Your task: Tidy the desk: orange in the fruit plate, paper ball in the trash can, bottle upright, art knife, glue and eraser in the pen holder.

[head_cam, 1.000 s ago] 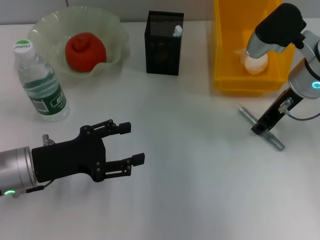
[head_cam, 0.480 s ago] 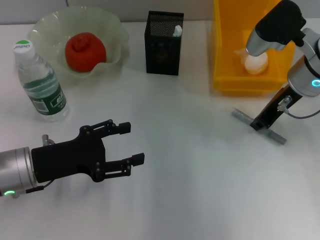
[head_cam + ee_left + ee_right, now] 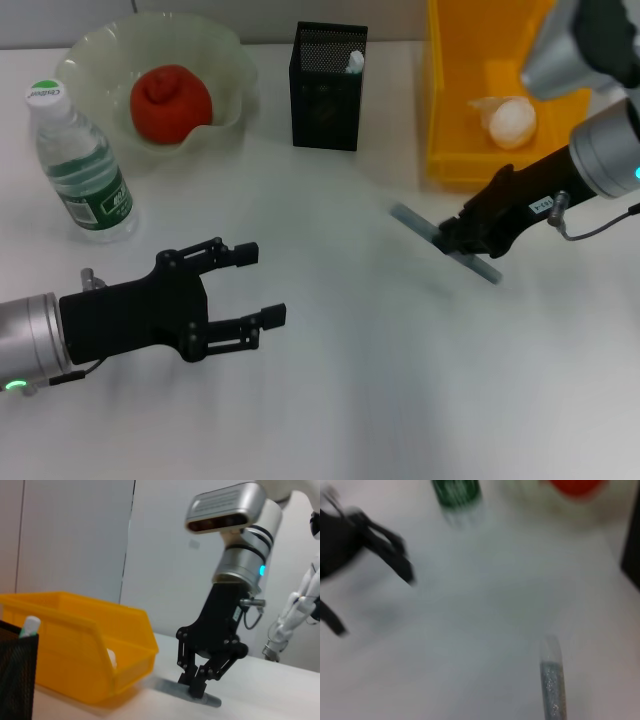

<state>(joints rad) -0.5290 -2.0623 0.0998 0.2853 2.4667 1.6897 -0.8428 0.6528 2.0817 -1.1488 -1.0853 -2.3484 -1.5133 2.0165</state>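
My right gripper [image 3: 455,238] is shut on the grey art knife [image 3: 420,227], low over the table in front of the yellow trash can [image 3: 450,150]. The left wrist view shows the gripper [image 3: 197,685] clamped across the knife [image 3: 170,686]. The paper ball [image 3: 510,120] lies in the trash can. The orange [image 3: 170,102] sits in the pale green fruit plate [image 3: 225,45]. The bottle [image 3: 80,170] stands upright at the far left. A white-capped glue stick [image 3: 355,62] stands in the black mesh pen holder [image 3: 327,95]. My left gripper [image 3: 255,285] is open and empty at the front left. The eraser is out of view.
The white table [image 3: 350,380] spreads between both arms. The pen holder stands between the fruit plate and the trash can at the back. The right wrist view shows the knife [image 3: 552,685] over bare table, with the left gripper [image 3: 370,535] farther off.
My right gripper has carried the art knife leftward, from in front of the trash can's right end toward the table's middle. The left arm has stayed in place.
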